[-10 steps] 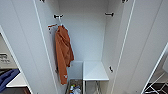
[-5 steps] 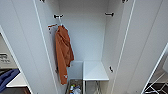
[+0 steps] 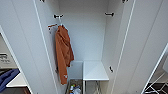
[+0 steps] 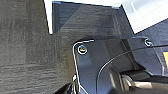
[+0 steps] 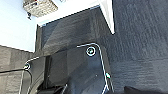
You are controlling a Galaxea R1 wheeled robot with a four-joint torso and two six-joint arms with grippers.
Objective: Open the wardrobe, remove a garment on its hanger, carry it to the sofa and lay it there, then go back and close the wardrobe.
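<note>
**Wardrobe standing open, orange garment on the rail**

Nearest, in the left wrist view: dark grey carpeted floor (image 4: 25,50) is seen past the robot's own dark plate, with the bottom edge of a white panel (image 4: 48,16) standing on it. Whether the left claw is spread or pressed together cannot be told.

In the right wrist view: the same dark carpet (image 5: 140,37) is recorded, with a white panel edge (image 5: 107,15) on it and a woven basket (image 5: 40,6) beyond. The state of the right claw cannot be told either.

In the head view, the wardrobe (image 3: 82,37) is catalogued with both doors swung wide: the left door (image 3: 22,45) and the right door (image 3: 145,42) are seen at either side of the open interior.

Low inside, a white shelf (image 3: 95,71) is fitted on the right half; small mixed items (image 3: 74,88) are lying on the bottom at the left.

Further in and higher, an orange garment (image 3: 63,52) is hung from a white hanger (image 3: 60,25) at the left side, just beside the left inner wall. Dark rail brackets (image 3: 58,16) are mounted on the side walls, one to each side.

At the lower left edge, outside the wardrobe, a blue cloth (image 3: 7,77) is draped over a white surface (image 3: 17,81).

The black garment cannot be made out inside the wardrobe.
</note>
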